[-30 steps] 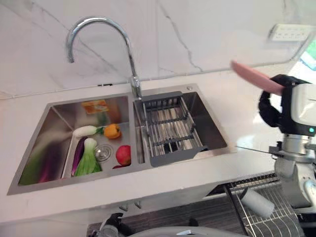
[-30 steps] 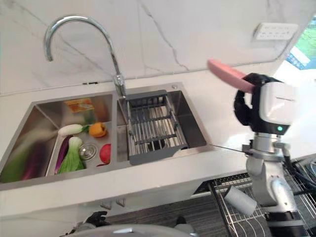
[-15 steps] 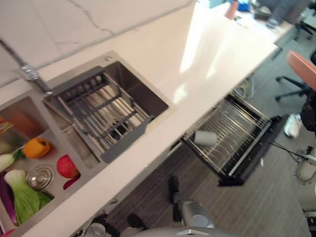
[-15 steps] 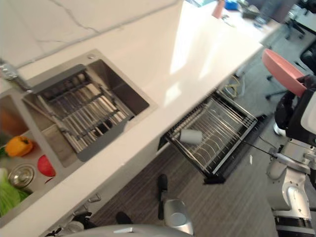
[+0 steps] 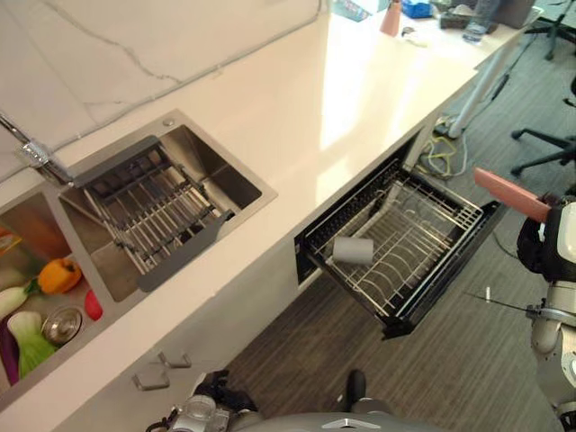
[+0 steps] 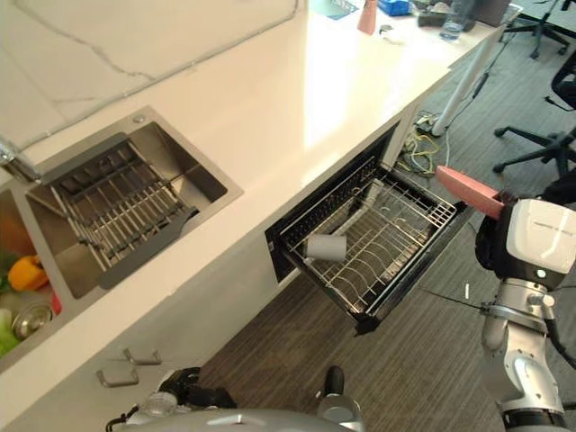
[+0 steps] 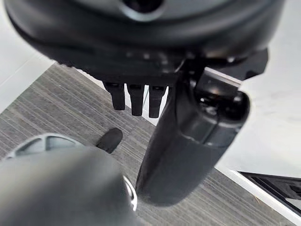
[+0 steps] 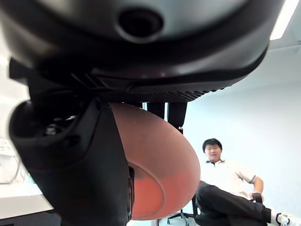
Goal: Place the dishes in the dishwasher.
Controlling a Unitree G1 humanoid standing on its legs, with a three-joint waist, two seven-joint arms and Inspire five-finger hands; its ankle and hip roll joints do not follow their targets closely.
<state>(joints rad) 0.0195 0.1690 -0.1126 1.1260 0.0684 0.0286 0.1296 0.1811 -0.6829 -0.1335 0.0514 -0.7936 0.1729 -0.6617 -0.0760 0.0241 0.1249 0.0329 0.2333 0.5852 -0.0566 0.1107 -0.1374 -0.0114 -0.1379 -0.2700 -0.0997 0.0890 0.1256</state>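
A pink plate [image 8: 155,169] is gripped between the thumb and fingers of the right hand [image 8: 80,155], held up over the floor beyond the outer corner of the pulled-out dishwasher rack [image 5: 409,238]. A white cup [image 5: 353,249] is seen lying on its side in the rack. The left hand [image 7: 188,141] is held low with fingers relaxed, grasping nothing. A seated person [image 8: 225,188] is visible behind the plate.

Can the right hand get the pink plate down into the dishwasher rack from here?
Probably yes. The right hand, shut on the pink plate, is just off the outer end of the pulled-out dishwasher rack, whose top is open; only a white cup lies at the inner end.
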